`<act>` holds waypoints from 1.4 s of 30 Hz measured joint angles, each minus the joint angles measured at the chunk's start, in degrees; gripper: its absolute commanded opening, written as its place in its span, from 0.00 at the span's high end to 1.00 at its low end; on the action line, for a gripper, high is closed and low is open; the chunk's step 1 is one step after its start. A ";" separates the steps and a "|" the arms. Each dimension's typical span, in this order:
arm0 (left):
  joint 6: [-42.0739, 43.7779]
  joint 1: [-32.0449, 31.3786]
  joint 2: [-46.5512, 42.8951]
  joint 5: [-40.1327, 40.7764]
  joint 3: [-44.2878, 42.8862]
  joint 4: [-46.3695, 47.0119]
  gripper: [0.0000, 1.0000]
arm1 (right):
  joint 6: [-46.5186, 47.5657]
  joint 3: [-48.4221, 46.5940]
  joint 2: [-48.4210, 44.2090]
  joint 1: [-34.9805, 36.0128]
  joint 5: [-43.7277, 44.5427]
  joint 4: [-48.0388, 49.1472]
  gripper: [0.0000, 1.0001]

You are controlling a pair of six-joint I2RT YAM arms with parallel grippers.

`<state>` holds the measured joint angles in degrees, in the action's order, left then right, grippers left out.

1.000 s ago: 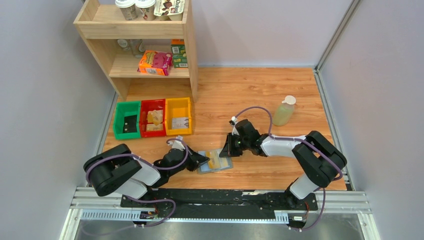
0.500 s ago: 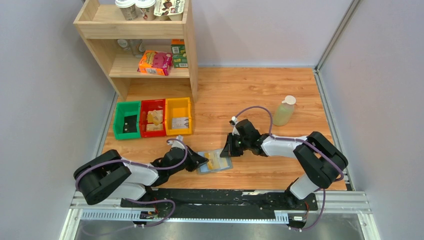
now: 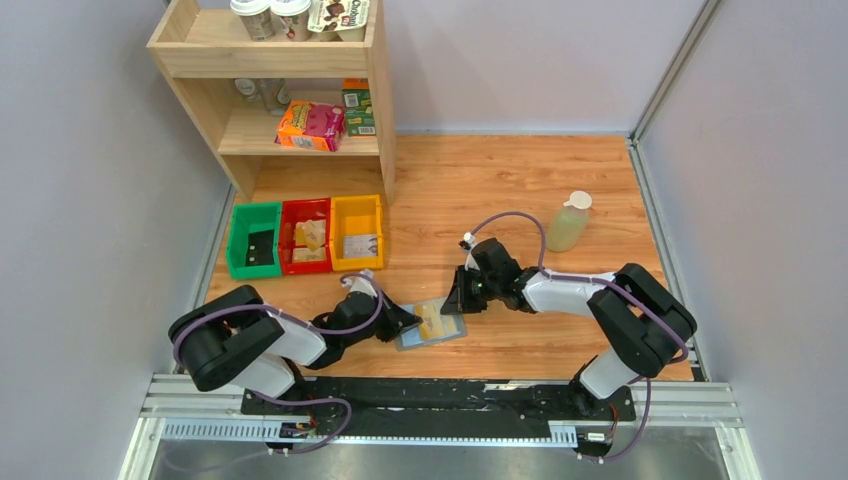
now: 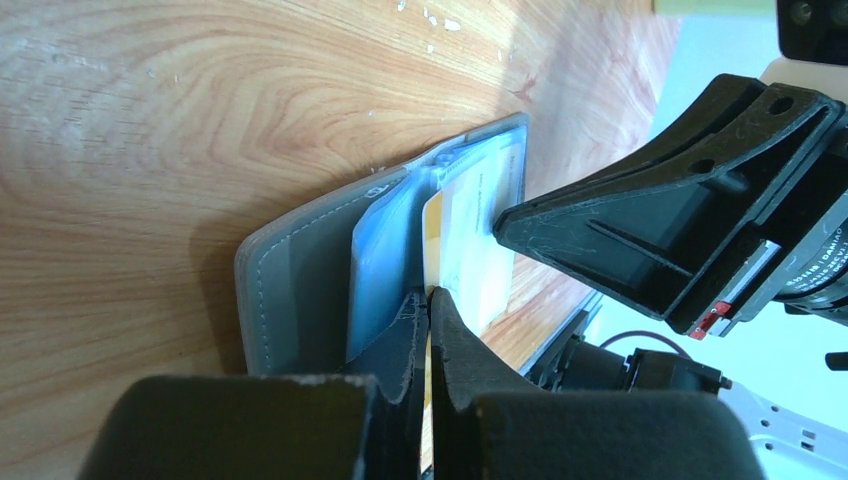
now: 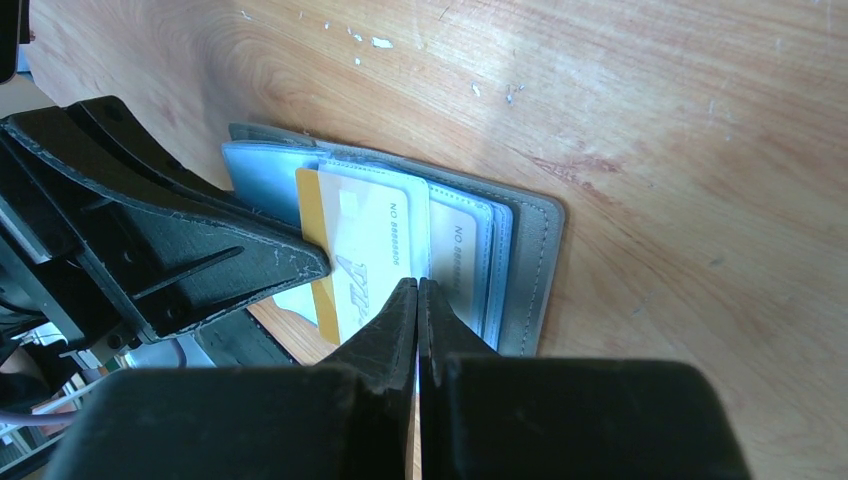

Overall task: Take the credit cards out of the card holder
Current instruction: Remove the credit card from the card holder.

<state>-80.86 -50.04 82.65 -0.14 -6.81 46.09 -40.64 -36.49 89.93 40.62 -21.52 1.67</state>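
Gaping stitched wallet (image 5: pixel 537 268), perhaps plastic card (image 4: pixel 432 235)

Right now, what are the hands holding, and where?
Left hand pinches the yellow card by its protruding edge. Right hand, shut, holds nothing, just presses on the card holder.

Left arm (image 3: pixel 250 340): elbow block had swung out low and left half a second back, and now it sits up and inboard again, close to where it was a second ago. Wrist and the purple cable loop (image 3: pixel 362 300) have shifted a bit right. Left gripper (image 3: pixel 408 322), pinched on the yellow credit card (image 4: pixel 432 240), has crept slightly right over the card holder (image 3: pixel 445 330). Right arm (image 3: pixel 640 320): elbow is marginally lower and further right than a second ago.
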 measured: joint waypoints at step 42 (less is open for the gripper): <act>17.81 -1.29 -8.02 6.78 -22.23 -48.30 1.00 | 2.71 1.90 -9.27 1.86 3.48 -3.45 0.67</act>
<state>-63.05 -51.33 74.63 6.63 -29.04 -2.22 -37.93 -34.59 80.66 42.48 -18.04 -1.78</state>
